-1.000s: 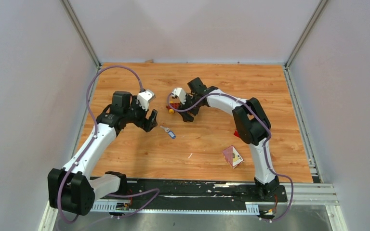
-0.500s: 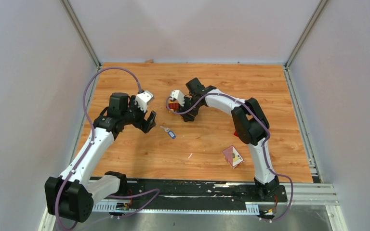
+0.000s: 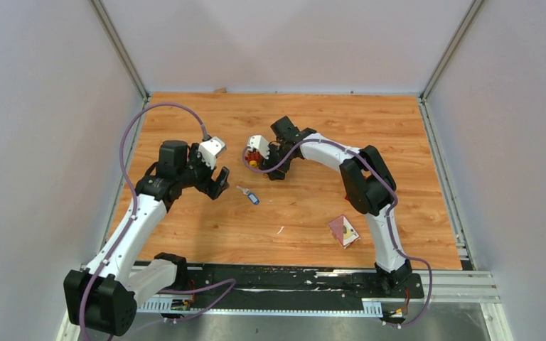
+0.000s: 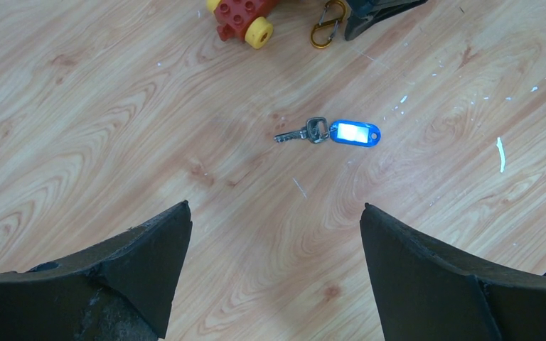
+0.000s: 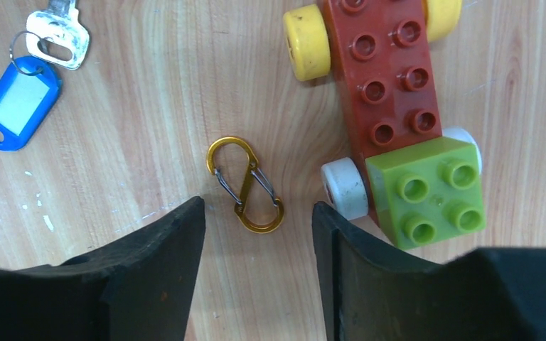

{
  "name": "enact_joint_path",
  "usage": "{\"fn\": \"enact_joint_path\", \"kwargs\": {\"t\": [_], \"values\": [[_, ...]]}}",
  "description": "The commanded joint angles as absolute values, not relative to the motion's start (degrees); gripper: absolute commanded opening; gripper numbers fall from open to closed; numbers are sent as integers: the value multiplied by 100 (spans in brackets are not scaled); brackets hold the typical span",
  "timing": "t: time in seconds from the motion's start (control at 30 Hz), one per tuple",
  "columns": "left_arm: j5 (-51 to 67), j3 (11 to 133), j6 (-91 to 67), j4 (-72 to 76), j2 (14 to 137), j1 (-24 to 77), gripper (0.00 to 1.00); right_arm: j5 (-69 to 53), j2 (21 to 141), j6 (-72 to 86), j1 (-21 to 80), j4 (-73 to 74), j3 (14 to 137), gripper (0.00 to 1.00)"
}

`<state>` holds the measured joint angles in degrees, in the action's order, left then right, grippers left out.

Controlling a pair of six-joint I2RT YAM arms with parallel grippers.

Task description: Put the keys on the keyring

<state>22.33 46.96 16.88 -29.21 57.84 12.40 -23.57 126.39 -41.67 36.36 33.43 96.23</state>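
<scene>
Wood-grain table point(image 3: 398, 142) boxed in by pale grey walls point(image 3: 284, 42). Gold S-shaped keyring point(image 5: 246, 185) flat between the parted fingers of the right gripper point(image 5: 257, 234), seemingly untouched, just beside toy car point(image 5: 391, 121). Nearby, silver key point(image 4: 302, 133) on blue tag point(image 4: 354, 133). Left gripper point(image 4: 274, 227) spread wide, empty.

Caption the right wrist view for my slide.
Open right gripper brackets the gold keyring, toy car beside it.
</scene>
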Motion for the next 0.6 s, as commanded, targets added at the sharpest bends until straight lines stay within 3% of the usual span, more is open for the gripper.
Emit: {"fn": "enact_joint_path", "kwargs": {"t": [0.0,0.2,0.57], "values": [[2199,4653,1829,-2847,5631,1239,95,-2165,12687,-4425,3657,3286,9789,60],[1917,4516,1845,-2788,5481,1239,96,-2342,12867,-4594,3663,3504,10026,61],[1424,4506,1764,-2850,5334,943,97,-2798,13171,-4889,3747,4198,10368,43]]}}
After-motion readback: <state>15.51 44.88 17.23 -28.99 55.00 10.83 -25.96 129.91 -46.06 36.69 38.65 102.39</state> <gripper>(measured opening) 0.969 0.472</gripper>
